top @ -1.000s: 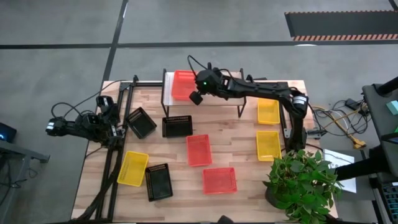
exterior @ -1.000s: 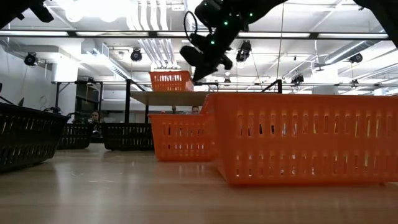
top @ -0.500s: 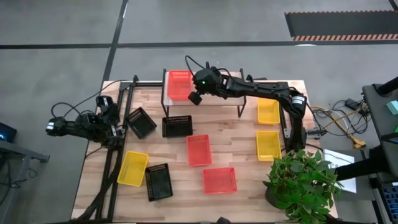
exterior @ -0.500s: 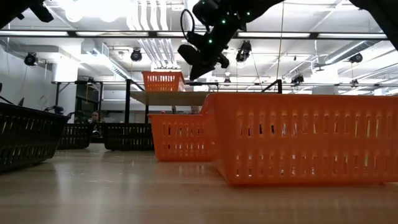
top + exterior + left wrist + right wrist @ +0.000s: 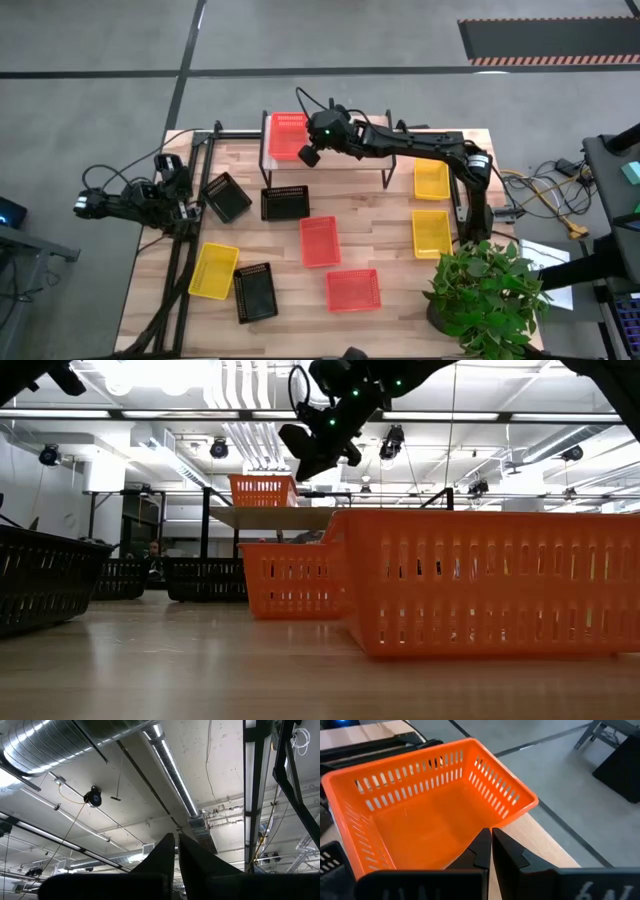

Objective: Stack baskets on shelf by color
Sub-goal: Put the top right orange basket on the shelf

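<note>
Count: three red-orange baskets, one [image 5: 288,137] on the shelf [image 5: 345,166], two below it; three yellow baskets [image 5: 431,180]; three black baskets [image 5: 284,203]; one potted plant [image 5: 490,290].

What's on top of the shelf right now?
One red basket sits at the shelf's left end, empty inside. The right pincer hovers beside it, shut. That arm covers part of the plank.

Even, diffuse overhead lighting on the table [image 5: 400,250], with soft shadows only. In the low view, ceiling lamps [image 5: 150,372] glare to white and the nearest orange basket [image 5: 480,580] is slightly soft. The left wrist view shows dark silhouetted fingers [image 5: 165,857] against a bright ceiling.
</note>
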